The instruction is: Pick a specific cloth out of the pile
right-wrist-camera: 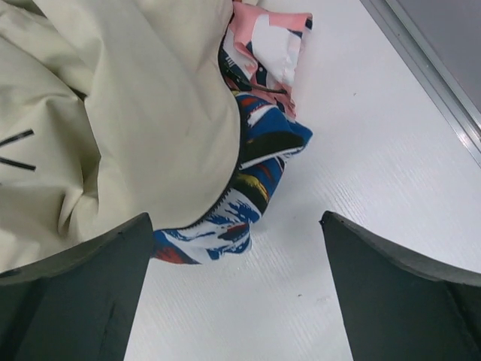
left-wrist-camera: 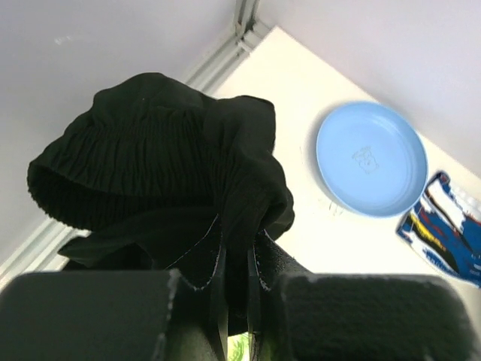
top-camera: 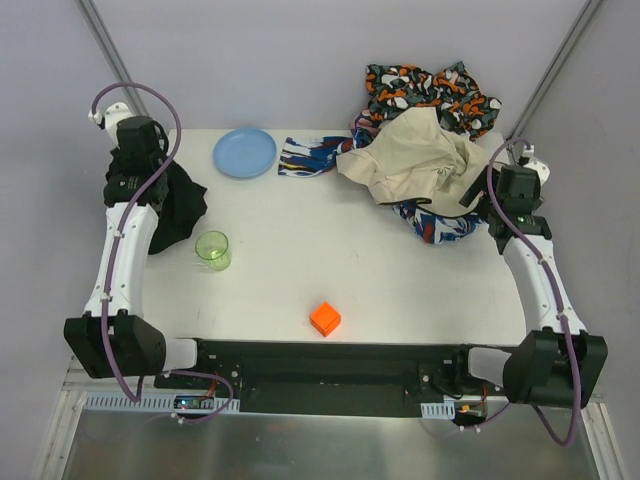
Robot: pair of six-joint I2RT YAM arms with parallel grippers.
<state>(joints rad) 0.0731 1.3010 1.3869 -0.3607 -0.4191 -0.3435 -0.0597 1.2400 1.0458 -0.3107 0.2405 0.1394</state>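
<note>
The plain black cloth (top-camera: 178,205) hangs bunched at the table's left edge, away from the pile. My left gripper (top-camera: 150,165) is shut on it; in the left wrist view the black cloth (left-wrist-camera: 158,173) is pinched between the closed fingers of that gripper (left-wrist-camera: 239,248). The pile (top-camera: 420,150) of beige, orange-black-white, pink and blue-white fabrics lies at the back right. My right gripper (top-camera: 478,195) is open and empty at the pile's right edge; in the right wrist view this gripper (right-wrist-camera: 237,226) sits over bare table beside the beige cloth (right-wrist-camera: 128,113).
A blue plate (top-camera: 244,152) lies at the back left, with a blue-white cloth (top-camera: 310,156) beside it. A green cup (top-camera: 212,249) stands near the black cloth. An orange cube (top-camera: 324,318) sits near the front middle.
</note>
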